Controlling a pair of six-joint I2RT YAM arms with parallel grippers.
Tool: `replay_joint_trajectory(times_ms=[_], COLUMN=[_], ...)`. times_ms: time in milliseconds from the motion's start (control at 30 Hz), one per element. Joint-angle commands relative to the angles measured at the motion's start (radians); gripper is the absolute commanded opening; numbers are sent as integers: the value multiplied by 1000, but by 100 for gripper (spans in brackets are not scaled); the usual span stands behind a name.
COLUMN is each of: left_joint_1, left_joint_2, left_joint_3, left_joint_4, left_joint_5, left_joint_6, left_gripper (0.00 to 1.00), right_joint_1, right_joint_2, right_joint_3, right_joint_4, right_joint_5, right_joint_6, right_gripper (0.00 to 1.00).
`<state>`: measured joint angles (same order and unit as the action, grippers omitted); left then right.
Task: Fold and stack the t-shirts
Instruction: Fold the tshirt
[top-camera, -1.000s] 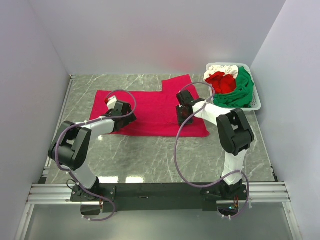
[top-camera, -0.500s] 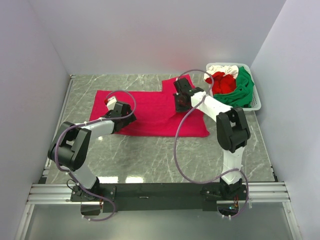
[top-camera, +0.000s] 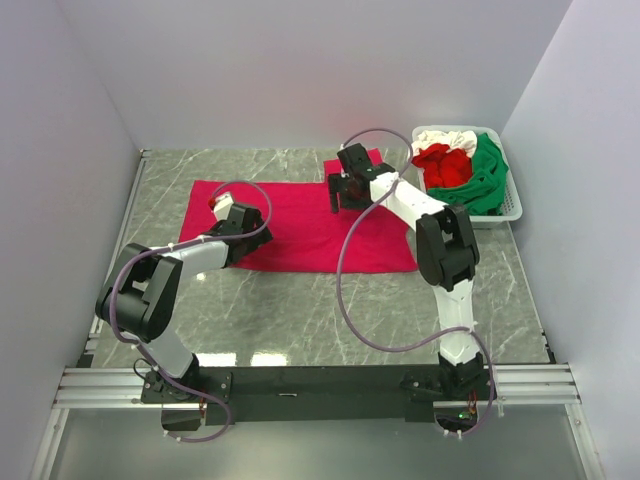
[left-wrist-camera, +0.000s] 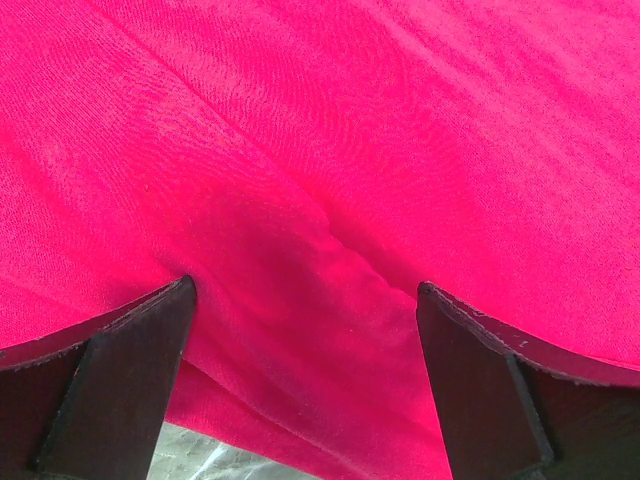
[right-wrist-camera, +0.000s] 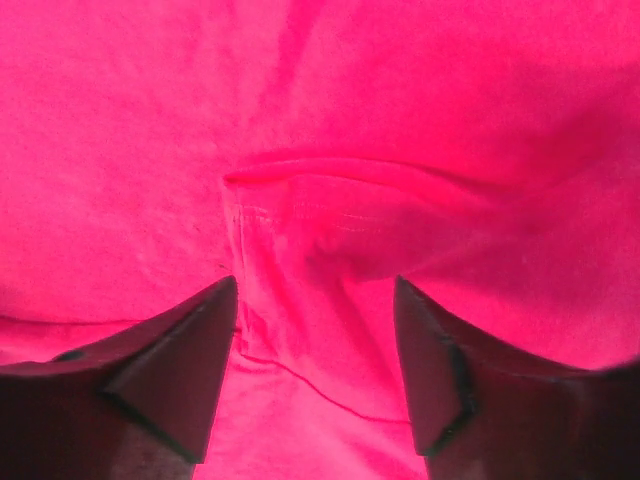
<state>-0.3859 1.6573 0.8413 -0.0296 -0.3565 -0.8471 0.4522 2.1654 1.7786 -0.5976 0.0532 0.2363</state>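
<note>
A large crimson t-shirt (top-camera: 290, 228) lies spread flat across the middle of the marble table. My left gripper (top-camera: 222, 208) rests low over its left part, jaws wide open, cloth (left-wrist-camera: 330, 150) filling the view beneath the gripper (left-wrist-camera: 305, 290) and nothing pinched. My right gripper (top-camera: 343, 192) hovers over the shirt's back right area, near the raised flap. In the right wrist view the gripper (right-wrist-camera: 315, 285) is open above a stitched hem fold (right-wrist-camera: 300, 200). More t-shirts, green (top-camera: 488, 180), red (top-camera: 445, 165) and white (top-camera: 440, 138), are heaped in the basket.
The white slotted basket (top-camera: 512, 205) stands at the back right corner against the right wall. Bare marble table (top-camera: 300, 310) stretches between the shirt and the arm bases. A strip of table (left-wrist-camera: 200, 462) shows under the shirt's edge in the left wrist view.
My right gripper has moved away from the shirt's near right part toward its back edge and leftward. The left arm and the shirt stay as they were.
</note>
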Motion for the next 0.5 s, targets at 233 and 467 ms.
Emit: replay_joint_trajectory(times_ms=[233, 467], left_joint_1=[-140, -189], left_joint_2=[18, 70], left_joint_3=[142, 268], left_joint_4=[-167, -170], left_joint_5=[-96, -73], left_joint_6=[8, 28], left_gripper=[99, 99], right_joint_1=[-26, -72], right_joint_2=[-203, -272], right_joint_3=[-122, -266], right_joint_4=[87, 96], right_joint_5=[37, 43], right_joint_6=[9, 44], right_gripper=[80, 80])
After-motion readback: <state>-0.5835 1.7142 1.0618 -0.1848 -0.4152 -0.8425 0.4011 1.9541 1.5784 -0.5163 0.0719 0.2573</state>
